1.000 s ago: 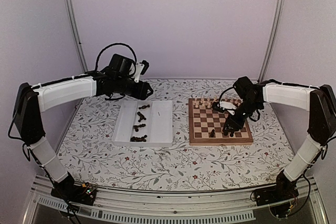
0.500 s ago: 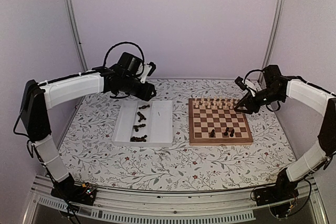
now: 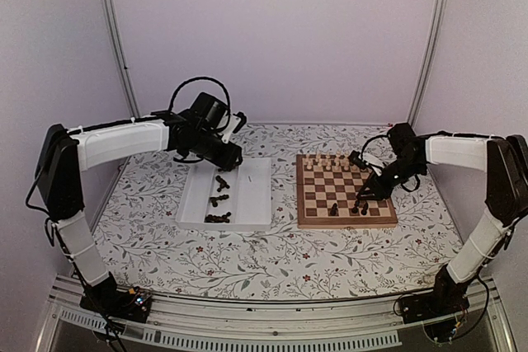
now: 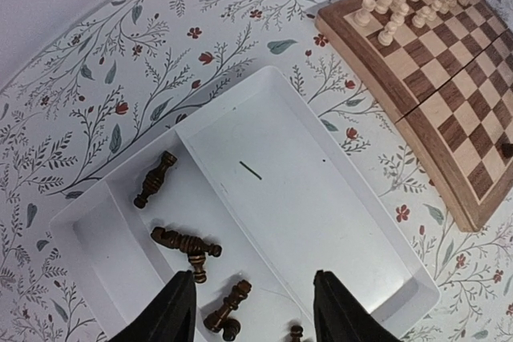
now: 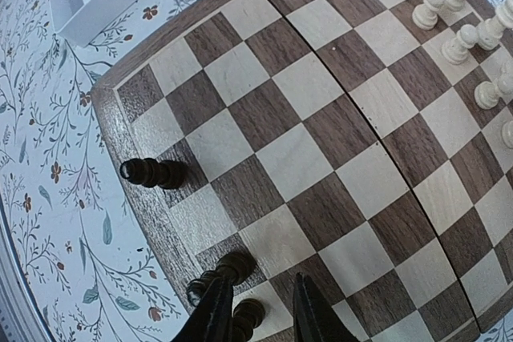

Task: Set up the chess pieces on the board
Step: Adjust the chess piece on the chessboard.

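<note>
Top view: the left arm reaches forward, the left gripper (image 3: 231,154) above the far end of the white tray (image 3: 252,191). The right arm bends inward, the right gripper (image 3: 363,201) low over the board (image 3: 346,222).

Left wrist: jaws apart and empty. Dark chess pieces (image 4: 186,242) lie in the tray's middle compartment.

Right wrist: the right gripper is over the board's near edge, jaws narrowly apart around a standing dark piece (image 5: 244,315). I cannot tell whether it is gripped.

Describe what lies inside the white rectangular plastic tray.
Several dark brown wooden chess pieces lie toppled in one compartment of the white plastic tray. The left tool covers part of that compartment in the wrist view.
</note>
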Available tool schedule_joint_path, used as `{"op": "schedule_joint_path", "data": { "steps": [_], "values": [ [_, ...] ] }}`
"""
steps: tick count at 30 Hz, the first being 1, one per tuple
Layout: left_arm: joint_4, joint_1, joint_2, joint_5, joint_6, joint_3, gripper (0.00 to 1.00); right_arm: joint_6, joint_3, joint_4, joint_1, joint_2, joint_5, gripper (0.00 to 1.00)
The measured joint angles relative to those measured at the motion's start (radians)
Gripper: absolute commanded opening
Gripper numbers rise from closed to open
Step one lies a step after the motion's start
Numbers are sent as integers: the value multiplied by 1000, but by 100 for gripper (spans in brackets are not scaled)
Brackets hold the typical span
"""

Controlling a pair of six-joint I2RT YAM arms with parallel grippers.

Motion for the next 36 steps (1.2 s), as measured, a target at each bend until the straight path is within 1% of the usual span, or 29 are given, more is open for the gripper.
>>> {"op": "schedule_joint_path", "data": {
  "steps": [4, 15, 20, 28, 36],
  "values": [
    [0, 0, 10, 2, 4, 0, 52, 3, 0, 3, 24, 26, 35, 27],
    [0, 0, 12, 11, 8, -1, 52, 8, 11, 12, 24, 43, 70, 26],
    [0, 0, 12, 17, 11, -1, 52, 0, 50, -1, 24, 84, 97, 26],
    [-1, 0, 27, 32, 13, -1, 51, -82, 140, -92, 24, 157, 138, 26],
    [-4, 0, 31, 35, 14, -1, 51, -154, 157, -185, 27, 197, 152, 25]
  ]
}}
